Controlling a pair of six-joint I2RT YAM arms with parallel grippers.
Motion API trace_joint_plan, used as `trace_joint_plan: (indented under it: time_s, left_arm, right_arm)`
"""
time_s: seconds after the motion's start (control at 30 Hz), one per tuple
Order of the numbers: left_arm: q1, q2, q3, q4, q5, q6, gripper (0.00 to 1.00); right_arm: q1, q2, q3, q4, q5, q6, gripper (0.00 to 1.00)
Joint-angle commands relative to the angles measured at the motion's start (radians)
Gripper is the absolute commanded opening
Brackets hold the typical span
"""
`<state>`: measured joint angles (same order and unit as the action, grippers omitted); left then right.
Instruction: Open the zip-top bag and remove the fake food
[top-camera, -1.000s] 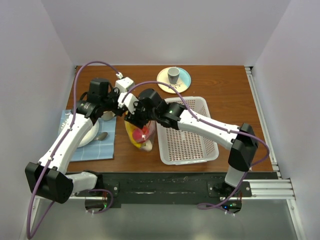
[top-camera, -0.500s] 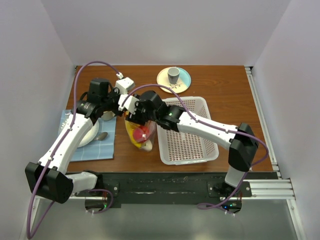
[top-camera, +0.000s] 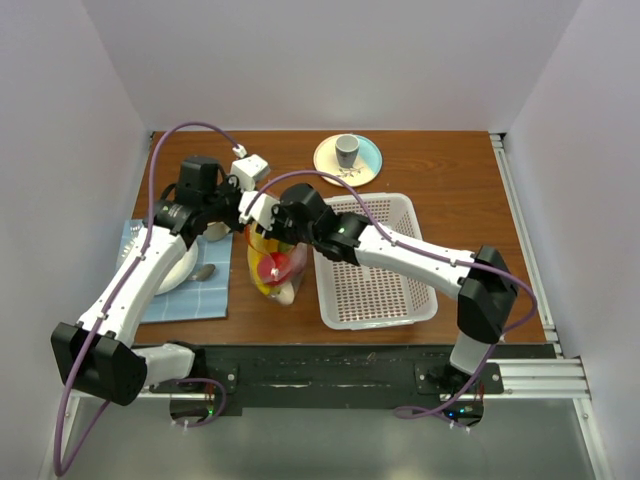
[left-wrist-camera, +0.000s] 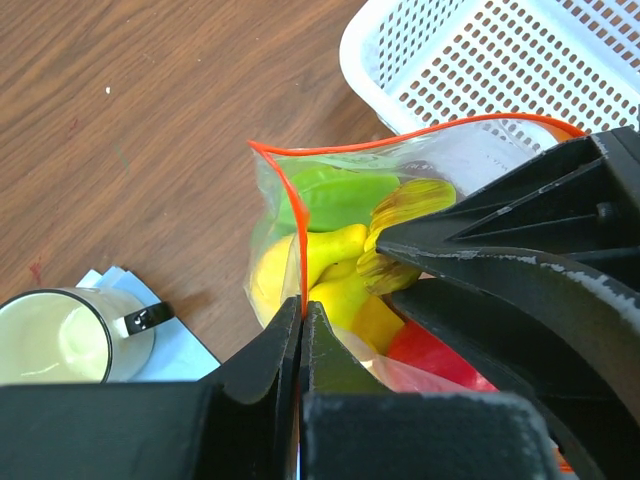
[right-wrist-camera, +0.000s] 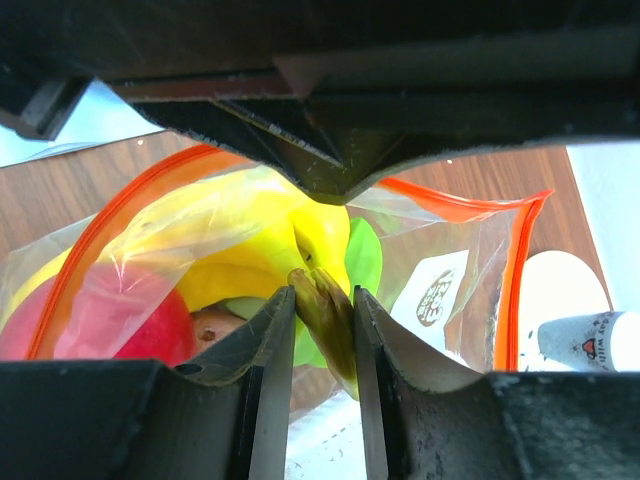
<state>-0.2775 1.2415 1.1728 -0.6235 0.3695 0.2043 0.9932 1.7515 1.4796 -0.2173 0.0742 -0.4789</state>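
Above the wooden table (top-camera: 450, 170), the left gripper (left-wrist-camera: 302, 308) pinches the zip-top bag (top-camera: 272, 272) at its rim; the right gripper (right-wrist-camera: 323, 296) clamps the banana bunch (right-wrist-camera: 250, 225) by its stem.

The right fingers (right-wrist-camera: 268, 350) have closed inside the zip-top bag (top-camera: 262, 262).

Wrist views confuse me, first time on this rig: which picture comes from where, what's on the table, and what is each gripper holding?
A left arm and a right arm share a wooden table. The top view looks down from above and behind them. Each other picture comes from a camera on one wrist. The left gripper is pinched shut on the orange edge of the zip-top bag, whose mouth is open. The right gripper, reaching in, is shut on the stem of the banana bunch. A red fruit and green piece lie inside. Nearby: white basket, plate with grey cup, blue cloth.
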Motion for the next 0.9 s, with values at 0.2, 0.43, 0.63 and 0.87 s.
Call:
trace_joint_plan:
  time_s: [0.2, 0.43, 0.63, 0.87]
  left_arm:
    - [-0.008, 0.007, 0.039, 0.002, 0.019, 0.007, 0.00]
    - [-0.029, 0.015, 0.062, 0.002, 0.017, -0.005, 0.00]
    - [-0.042, 0.016, 0.064, 0.001, 0.008, -0.009, 0.00]
    - [-0.043, 0.016, 0.054, 0.005, 0.003, -0.006, 0.00]
  right_arm:
    - [-0.027, -0.108, 0.039, -0.025, -0.071, 0.134, 0.00]
    - [-0.027, -0.221, 0.143, -0.002, -0.131, 0.212, 0.00]
    - [-0.027, -0.314, 0.120, 0.007, -0.131, 0.244, 0.00]
    - [-0.025, -0.466, -0.018, 0.029, 0.189, 0.183, 0.00]
